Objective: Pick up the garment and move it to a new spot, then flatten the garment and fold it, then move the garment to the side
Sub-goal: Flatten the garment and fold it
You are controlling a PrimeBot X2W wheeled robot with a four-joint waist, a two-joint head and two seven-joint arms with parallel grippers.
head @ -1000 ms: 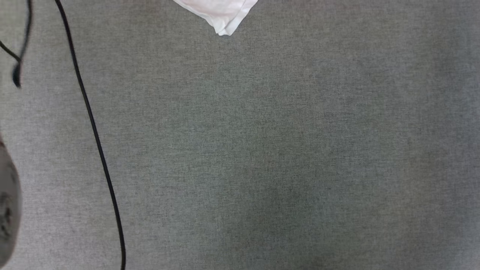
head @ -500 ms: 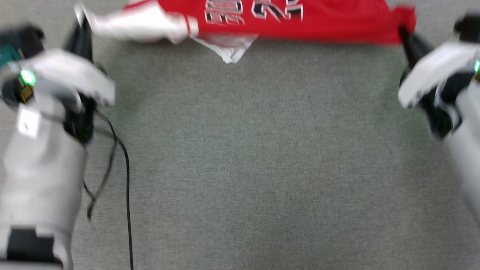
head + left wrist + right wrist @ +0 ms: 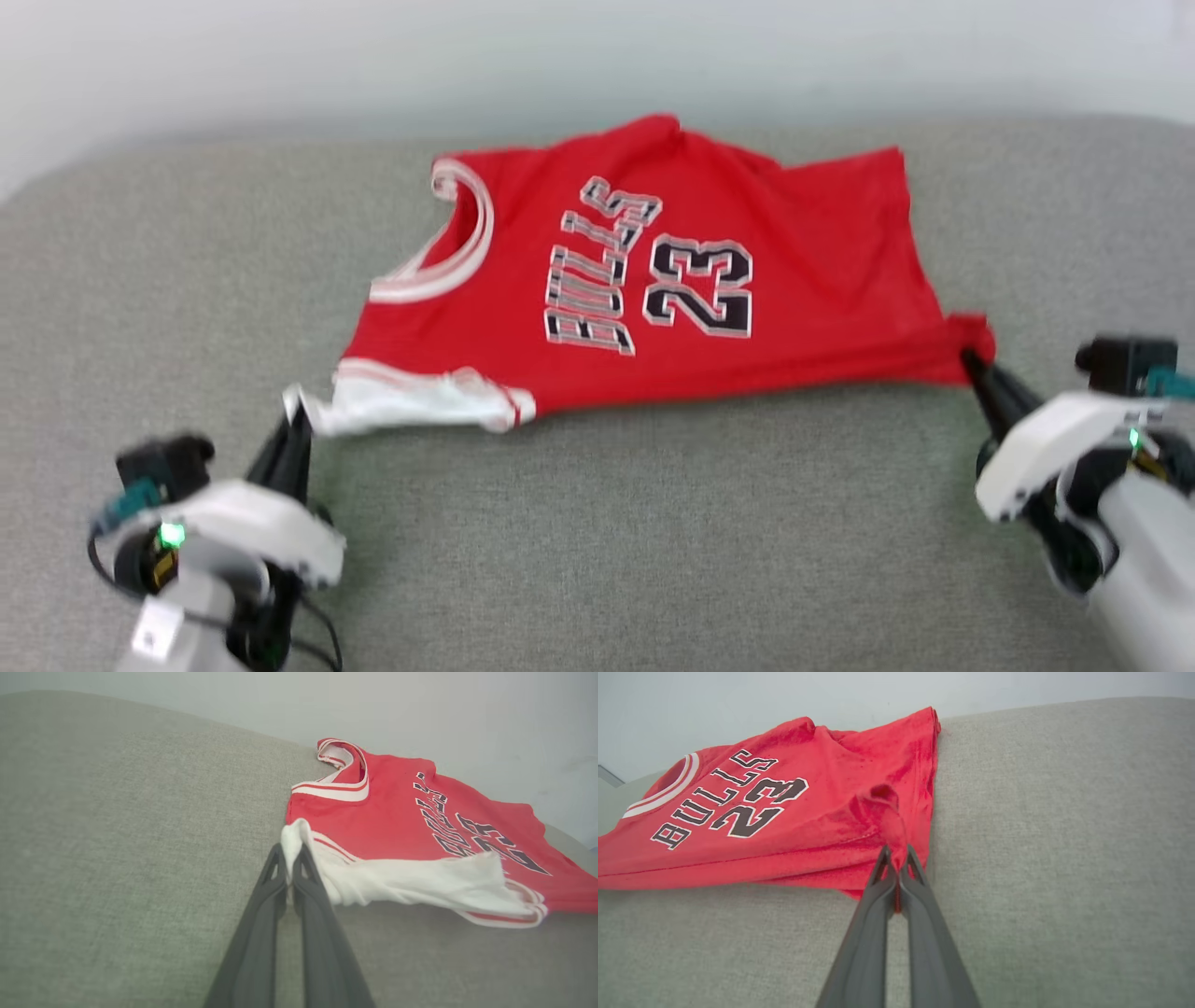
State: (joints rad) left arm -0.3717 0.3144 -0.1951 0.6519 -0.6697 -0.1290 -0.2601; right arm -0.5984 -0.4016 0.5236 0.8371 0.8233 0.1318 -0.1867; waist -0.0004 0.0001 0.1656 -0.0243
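Head view has tilted up, so the whole garment (image 3: pixel 653 280) now shows; left gripper (image 3: pixel 297 413) clamps its white sleeve, right gripper (image 3: pixel 971 360) its red corner.

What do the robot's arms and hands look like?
The left arm and right arm are pale grey tubes with white wrist shells, green lights and teal-tipped black blocks. Their jaws are two long, slim, dark grey fingers. Black cables trail by the left one.
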